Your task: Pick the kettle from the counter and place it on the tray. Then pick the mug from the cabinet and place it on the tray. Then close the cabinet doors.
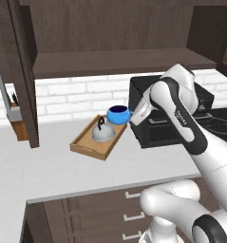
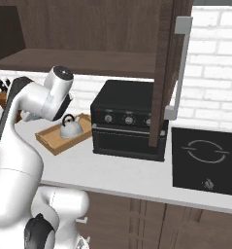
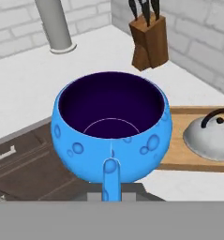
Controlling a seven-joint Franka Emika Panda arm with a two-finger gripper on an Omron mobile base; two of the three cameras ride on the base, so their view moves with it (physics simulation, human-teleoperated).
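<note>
My gripper is shut on the little handle of the bright blue mug, holding it upright in the air by the far right corner of the wooden tray. The hand view looks into the mug's dark inside, with the tray to its right. The silver kettle with its black handle stands on the tray, close beside the mug; it also shows in the right base view and the hand view. Both cabinet doors stand open over the bare cabinet shelf.
A black oven box stands on the counter right of the tray, just behind my hand. A black cooktop lies farther right. A wooden knife block sits at the wall left of the tray.
</note>
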